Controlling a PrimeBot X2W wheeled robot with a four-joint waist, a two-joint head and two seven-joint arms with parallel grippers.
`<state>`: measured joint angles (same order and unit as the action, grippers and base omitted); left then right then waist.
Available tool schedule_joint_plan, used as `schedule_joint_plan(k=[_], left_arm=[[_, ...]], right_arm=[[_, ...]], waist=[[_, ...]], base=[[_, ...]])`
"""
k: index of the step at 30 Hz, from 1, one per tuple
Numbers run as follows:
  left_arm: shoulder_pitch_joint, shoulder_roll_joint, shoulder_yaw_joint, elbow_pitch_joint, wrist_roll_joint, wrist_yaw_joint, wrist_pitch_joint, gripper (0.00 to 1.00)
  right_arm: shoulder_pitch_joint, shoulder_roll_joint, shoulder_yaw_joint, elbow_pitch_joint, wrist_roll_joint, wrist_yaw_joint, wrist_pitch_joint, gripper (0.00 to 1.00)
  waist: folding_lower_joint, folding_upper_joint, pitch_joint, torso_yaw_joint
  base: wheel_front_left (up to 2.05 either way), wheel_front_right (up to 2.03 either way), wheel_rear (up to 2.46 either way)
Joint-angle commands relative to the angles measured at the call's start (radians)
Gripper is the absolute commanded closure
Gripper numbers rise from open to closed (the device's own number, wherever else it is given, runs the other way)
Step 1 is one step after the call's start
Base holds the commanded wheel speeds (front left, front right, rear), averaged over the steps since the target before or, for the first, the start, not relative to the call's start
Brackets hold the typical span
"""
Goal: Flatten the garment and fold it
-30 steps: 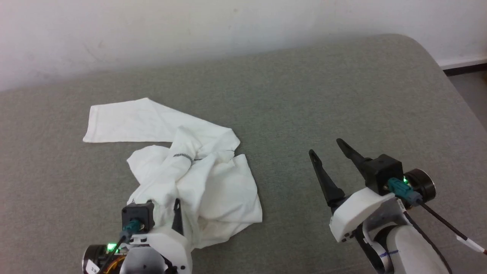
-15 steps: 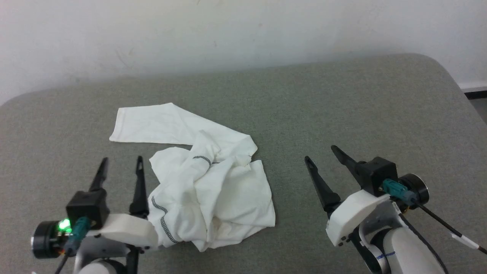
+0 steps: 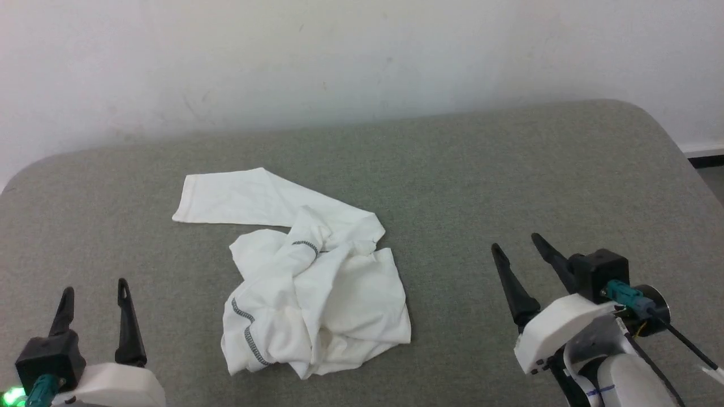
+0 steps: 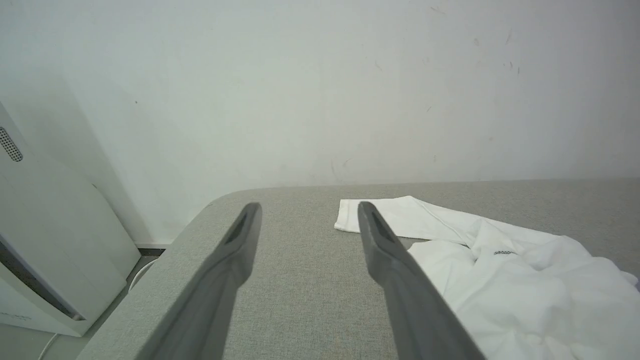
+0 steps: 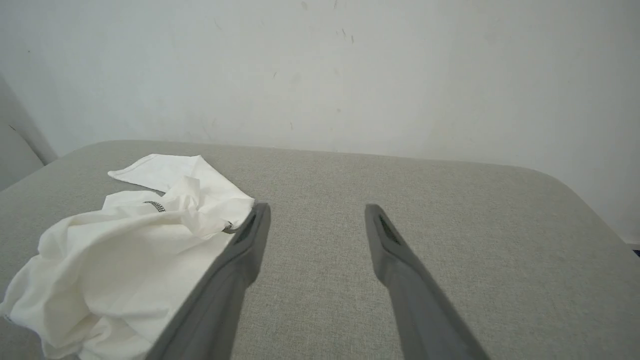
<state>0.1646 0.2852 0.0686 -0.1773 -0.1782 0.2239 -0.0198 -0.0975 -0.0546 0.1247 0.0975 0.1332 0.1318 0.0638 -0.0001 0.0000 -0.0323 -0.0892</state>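
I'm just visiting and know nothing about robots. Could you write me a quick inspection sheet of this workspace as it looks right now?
Surface: grey fabric-covered table with rounded corners.
Job's things: garment, a white shirt, crumpled in a heap; one sleeve lies flat toward the far left. Not yet flattened or folded.
Clutter: nothing seen.
Grippers: left gripper and right gripper are both open and hold nothing, one on either side of the garment and apart from it.
Cables: black cable at the right wrist; teal plug at the left wrist.
Surroundings: scuffed white wall; white unit beside the table.
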Motion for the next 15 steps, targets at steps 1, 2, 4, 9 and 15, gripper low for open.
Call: schedule_joint_plan(k=[1, 2, 4, 9, 15], left_arm=[[0.016, 0.005, 0.003, -0.007, -0.003, 0.002, -0.008, 0.00], [0.021, 0.006, 0.001, -0.008, -0.003, 0.000, -0.009, 0.00], [0.025, 0.007, -0.004, -0.008, -0.004, -0.005, -0.016, 0.00], [0.010, 0.007, -0.026, 0.006, -0.003, -0.017, -0.036, 0.00], [-0.046, -0.009, -0.056, 0.029, -0.001, -0.021, -0.063, 0.00]], right_arm=[[0.004, 0.003, -0.009, 0.010, -0.004, -0.001, 0.011, 0.00], [-0.002, 0.003, -0.013, 0.019, -0.005, -0.001, 0.021, 0.00], [-0.021, -0.003, -0.019, 0.047, -0.005, -0.001, 0.049, 0.00], [-0.115, -0.044, 0.000, 0.157, 0.042, -0.001, 0.137, 0.00], [-0.291, -0.095, 0.077, 0.340, 0.130, -0.001, 0.328, 0.00]], waist=[[0.0001, 0.0000, 0.000, 0.009], [0.0001, 0.0000, 0.001, 0.015], [0.0001, 0.0000, 0.007, 0.030], [0.0001, 0.0000, 0.032, 0.078], [0.0001, 0.0000, 0.091, 0.141]], base=[[0.00, 0.00, 0.00], [0.00, 0.00, 0.00], [0.00, 0.00, 0.00], [0.00, 0.00, 0.00], [0.00, 0.00, 0.00]])
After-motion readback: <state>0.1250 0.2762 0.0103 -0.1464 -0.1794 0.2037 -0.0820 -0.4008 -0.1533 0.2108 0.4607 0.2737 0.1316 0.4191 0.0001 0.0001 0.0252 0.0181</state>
